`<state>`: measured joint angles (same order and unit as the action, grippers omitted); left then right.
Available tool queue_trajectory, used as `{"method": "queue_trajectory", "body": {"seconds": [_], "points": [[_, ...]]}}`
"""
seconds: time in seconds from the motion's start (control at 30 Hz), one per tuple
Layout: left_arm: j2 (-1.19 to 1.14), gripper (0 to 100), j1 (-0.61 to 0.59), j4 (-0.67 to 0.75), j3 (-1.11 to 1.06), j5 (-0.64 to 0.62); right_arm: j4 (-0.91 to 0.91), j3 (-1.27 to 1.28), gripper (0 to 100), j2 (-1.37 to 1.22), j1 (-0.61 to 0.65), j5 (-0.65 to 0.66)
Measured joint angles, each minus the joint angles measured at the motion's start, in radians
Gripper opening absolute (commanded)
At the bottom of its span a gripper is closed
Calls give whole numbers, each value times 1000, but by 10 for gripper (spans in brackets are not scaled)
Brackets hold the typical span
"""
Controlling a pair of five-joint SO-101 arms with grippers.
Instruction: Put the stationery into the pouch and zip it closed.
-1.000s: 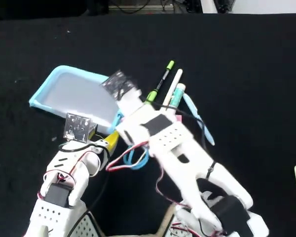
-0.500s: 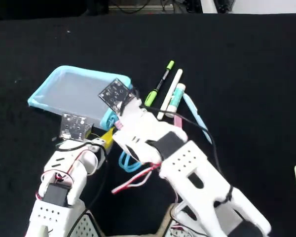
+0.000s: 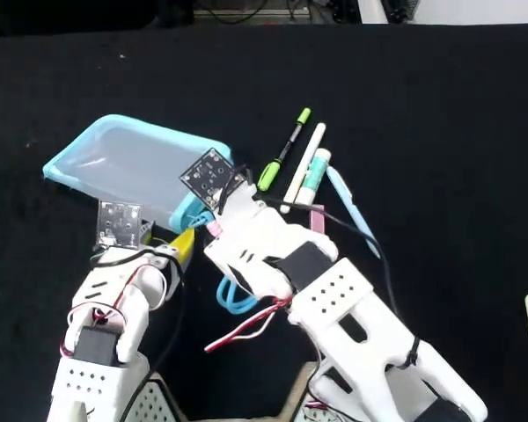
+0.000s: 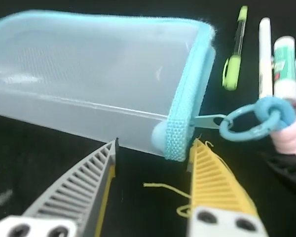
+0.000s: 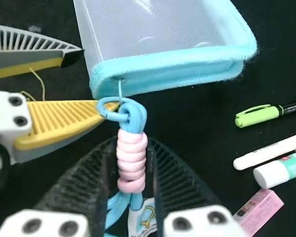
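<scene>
1. Clamping the pink coiled strap [image 5: 132,165] on the zip pull, the right gripper [image 5: 130,148] has its jaws closed on it.
2. Jaws of the left gripper [image 4: 154,145] gape at a corner of the translucent blue-edged pouch [image 3: 128,163].
3. The green pen [image 3: 284,149] and white glue stick [image 3: 315,171] lie at the pouch's 3 o'clock; the stick's print is unreadable.

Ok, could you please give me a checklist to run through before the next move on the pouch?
1. Right gripper shut on the zip strap: ok.
2. Left gripper holding the pouch corner: not ok, open around it.
3. Pouch mouth open: cannot tell.
4. Green pen and glue stick inside: not ok, lying on the table.
</scene>
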<state>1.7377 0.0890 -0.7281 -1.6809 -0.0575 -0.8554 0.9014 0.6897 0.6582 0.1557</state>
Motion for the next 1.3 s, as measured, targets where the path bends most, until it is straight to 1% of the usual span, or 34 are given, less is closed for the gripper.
{"method": "queue_trajectory", "body": {"seconds": [0.1,0.17,0.27,0.43,0.67,0.83,0.93,1.2,1.3], "points": [[0,235,-2,-66,29,-2,28,28,11,0,3,0],[0,235,-20,-80,37,0,34,29,11,0,3,0],[0,235,-46,-78,37,0,40,29,11,0,3,0],[-2,232,-57,-18,11,9,40,29,11,5,3,0],[0,235,-61,-17,11,21,40,29,11,5,3,35],[0,236,-61,-137,89,23,40,29,11,5,3,38],[0,236,-63,-157,107,23,40,29,11,5,3,38],[0,236,-64,-157,107,23,40,29,11,5,3,38],[0,232,-64,-114,103,23,40,29,11,5,3,38]]}}
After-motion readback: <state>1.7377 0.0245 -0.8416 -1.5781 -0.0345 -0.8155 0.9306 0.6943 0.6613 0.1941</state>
